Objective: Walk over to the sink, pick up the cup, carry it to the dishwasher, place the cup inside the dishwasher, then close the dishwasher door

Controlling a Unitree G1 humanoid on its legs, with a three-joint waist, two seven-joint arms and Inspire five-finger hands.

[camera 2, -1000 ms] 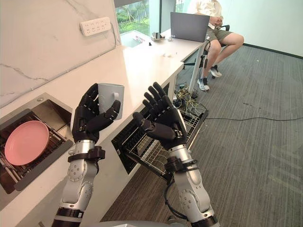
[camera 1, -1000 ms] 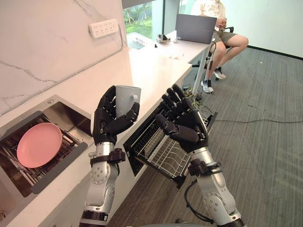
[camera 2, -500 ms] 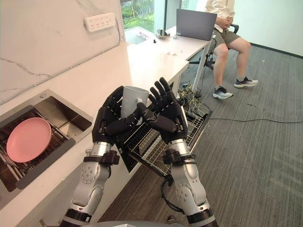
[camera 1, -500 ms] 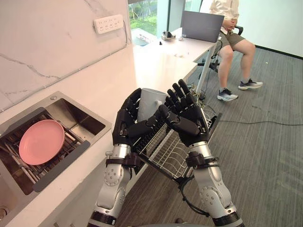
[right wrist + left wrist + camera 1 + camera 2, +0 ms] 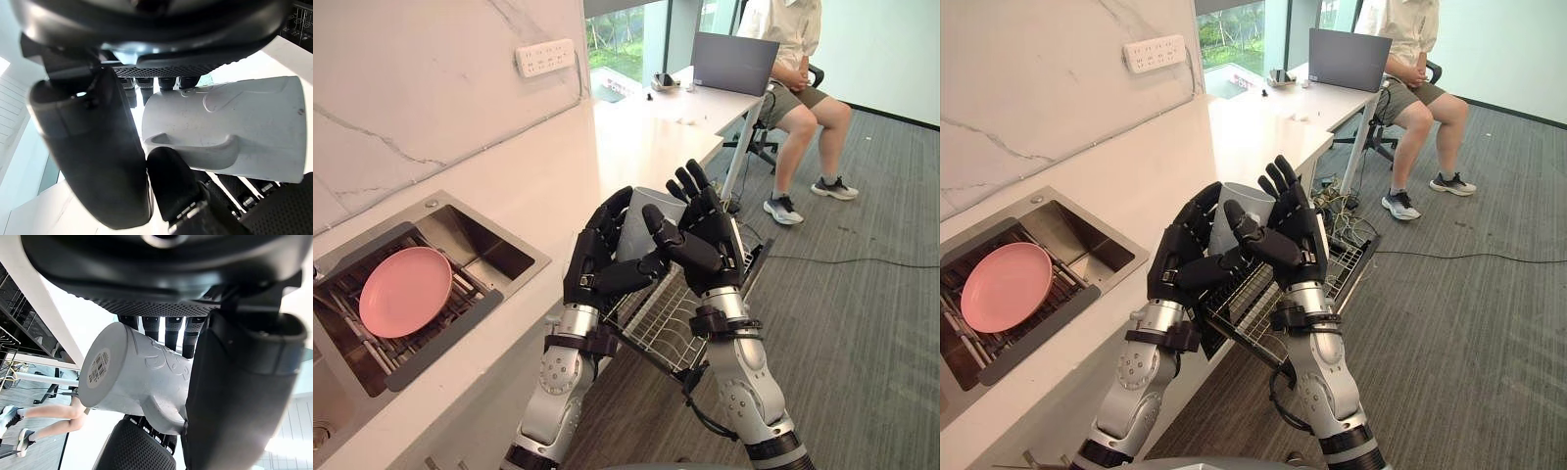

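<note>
A grey cup [image 5: 640,211] with a handle is held upright in front of me, above the pulled-out wire rack [image 5: 668,321] of the open dishwasher. My left hand [image 5: 598,260] is shut on the cup, fingers wrapped round its far side and thumb at the handle [image 5: 156,413]. From the other side my right hand [image 5: 707,247] rests against the cup [image 5: 230,132], its fingers straight along the wall and its thumb close to the left thumb.
A steel sink [image 5: 505,253] in the white counter [image 5: 646,147] holds a pink plate [image 5: 404,291] on a rack. A person [image 5: 800,59] sits at a desk with a laptop [image 5: 734,63] further on. Grey carpet lies to the right.
The left hand has carried the cup rightward from over the counter to above the rack. The right hand has come in against the cup. The camera has shifted too.
</note>
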